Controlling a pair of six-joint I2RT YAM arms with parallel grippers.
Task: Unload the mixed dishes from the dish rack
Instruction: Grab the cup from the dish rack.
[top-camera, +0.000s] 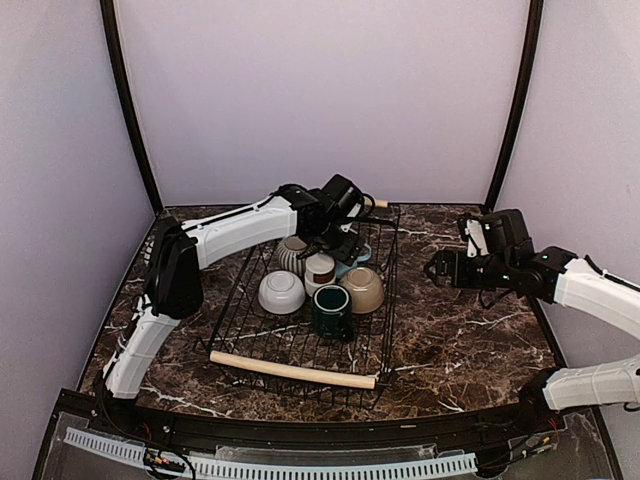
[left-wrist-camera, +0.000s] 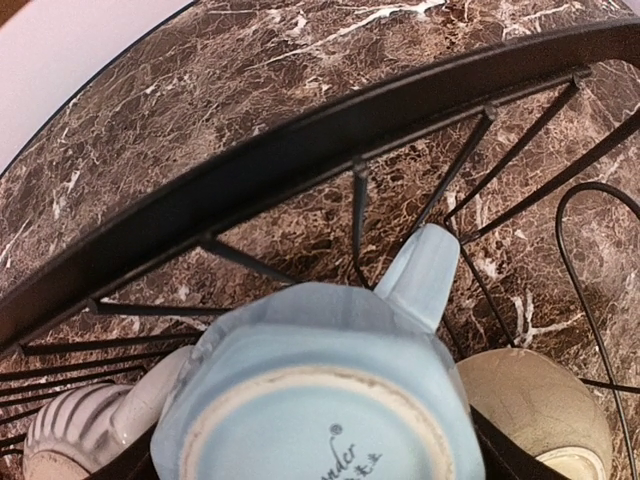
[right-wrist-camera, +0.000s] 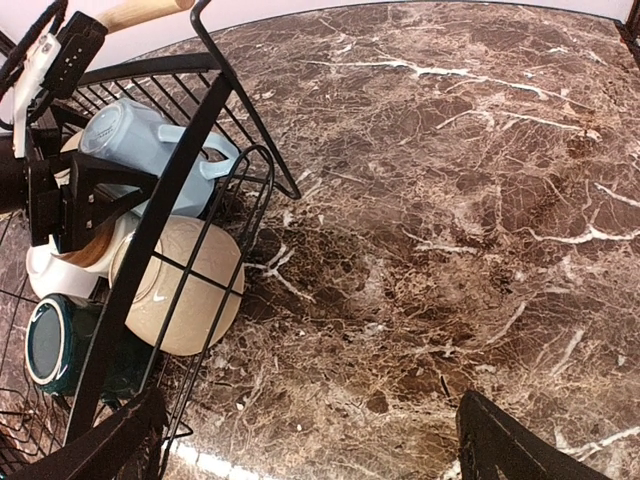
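- I see the dish rack (top-camera: 300, 345), a black wire basket with pale wooden handles, sitting in the middle of the dark marble counter (top-camera: 460, 340), a little nearer the left edge.
- Six pieces are in the rack, all bunched in its far half: a grey-striped mug (top-camera: 292, 252), a small white-brown cup (top-camera: 320, 267), a white bowl (top-camera: 281, 292), a dark-teal mug (top-camera: 331, 310), a beige bowl (top-camera: 363, 288) and a light-blue mug (left-wrist-camera: 320, 400).
- The light-blue mug is upside down against the rack's far wall, base towards my left wrist camera and handle pointing at the rim.
- The grey-striped mug is just to one side of it and the beige bowl just to the other.
- My left pincer (top-camera: 340, 243) hangs directly over the light-blue mug. Its fingers do not show in its own camera, so I cannot tell whether they are wide or gripping the mug.
- My right pincer (top-camera: 438, 268) is spread wide and holds nothing, over bare counter between the rack and the right edge.
- I see no dish on the counter outside the rack, and no plates in any view.
- By my reading all six pieces are left to unload, and the light-blue mug looks like the one being gone for.
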